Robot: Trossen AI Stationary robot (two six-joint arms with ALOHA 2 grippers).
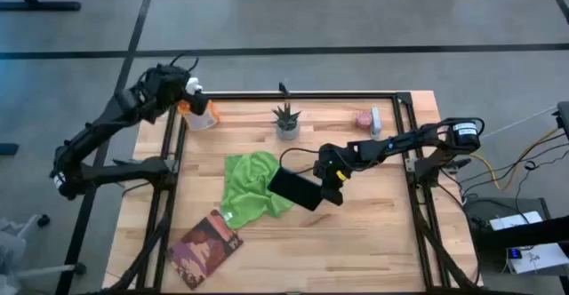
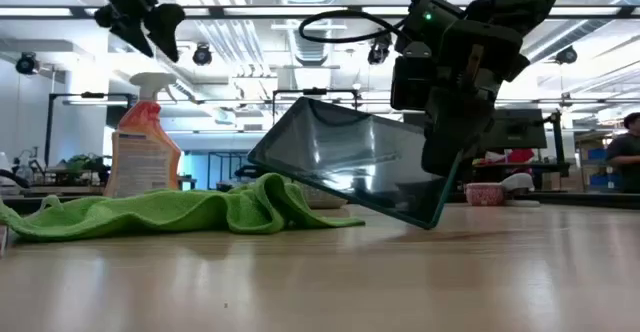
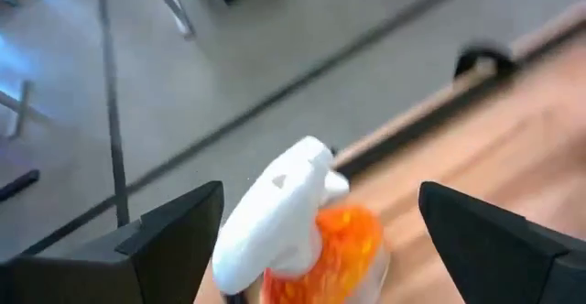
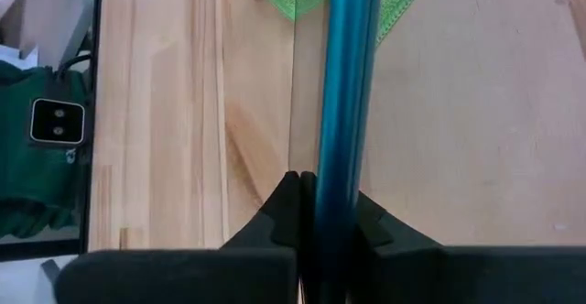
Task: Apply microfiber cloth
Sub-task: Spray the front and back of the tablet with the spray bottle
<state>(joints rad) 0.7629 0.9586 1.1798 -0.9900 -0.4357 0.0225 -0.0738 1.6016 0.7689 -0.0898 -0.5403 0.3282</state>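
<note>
Low view shows the right gripper (image 2: 452, 122) clamped on the tablet (image 2: 350, 157); lower it gently, screen onto the microfiber cloth (image 2: 180, 212).

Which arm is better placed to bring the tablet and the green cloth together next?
Right, probably. The right gripper is shut on the tablet, holding it tilted with one edge over the microfiber cloth. The left gripper hangs open above the spray bottle at the table's far corner.

wooden table (image 1: 373, 233), microfiber cloth (image 1: 253, 187), book (image 1: 205, 248)
</note>
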